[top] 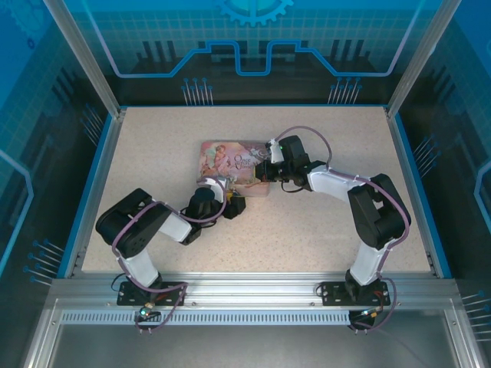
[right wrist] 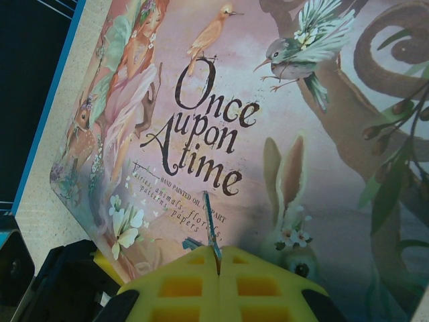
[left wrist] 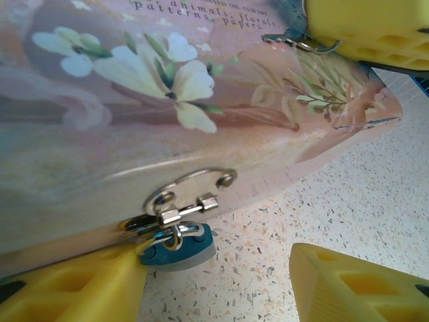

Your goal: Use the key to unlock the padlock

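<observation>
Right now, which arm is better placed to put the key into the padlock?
Right. The right claw is shut on the key, over the tin. The left claw is open beside the padlock hanging on the tin's clasp, holding nothing, so it probably suits steadying.

Bright, even light falls from above in the top view: the speckled table (top: 307, 222) is evenly lit with only short, soft shadows, while the blue walls (top: 46, 153) around it stay dim. In the left wrist view the pink tin (left wrist: 201, 134) blurs toward the upper left, a pale sheen runs along its curved edge, the hasp (left wrist: 191, 208) and padlock (left wrist: 177, 247) glint, and the yellow fingers (left wrist: 355, 288) near the lens are soft. In the right wrist view the tin's lettering and the key (right wrist: 210, 221) are sharp, the yellow pads (right wrist: 181, 288) blurred, the left corner dark.
</observation>
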